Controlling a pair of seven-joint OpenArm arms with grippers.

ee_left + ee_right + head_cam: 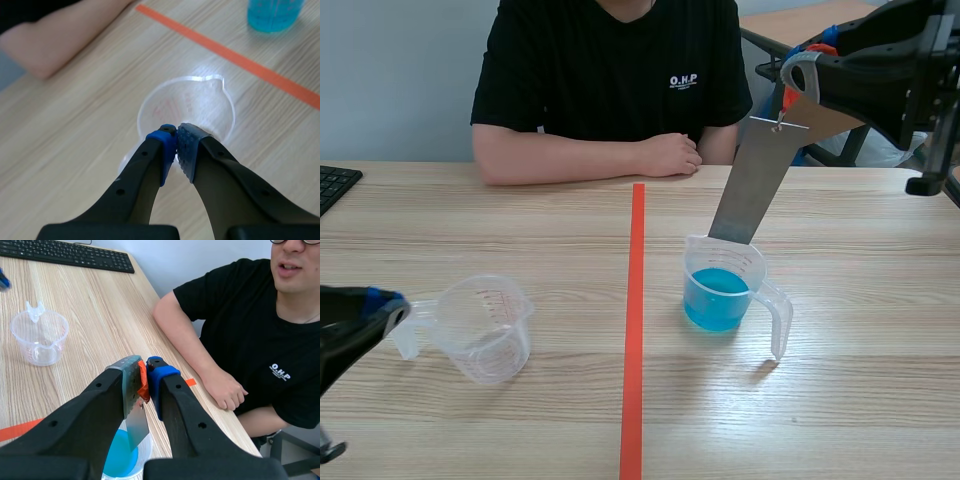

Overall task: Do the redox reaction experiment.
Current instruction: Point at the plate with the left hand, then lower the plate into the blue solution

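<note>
Right of tape, cup holding blue liquid

Metal strip tip hidden behind blue-liquid cup rim; keyboard cut off

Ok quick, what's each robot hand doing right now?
Left hand: closed on nothing, near the empty cup's handle.
Right hand: closed, holding the metal strip.

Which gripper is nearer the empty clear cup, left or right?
Left. The left gripper is at the handle of the empty cup, fingers closed on nothing. The right gripper is raised beyond the tape line, holding a metal strip over the blue-liquid cup.
</note>
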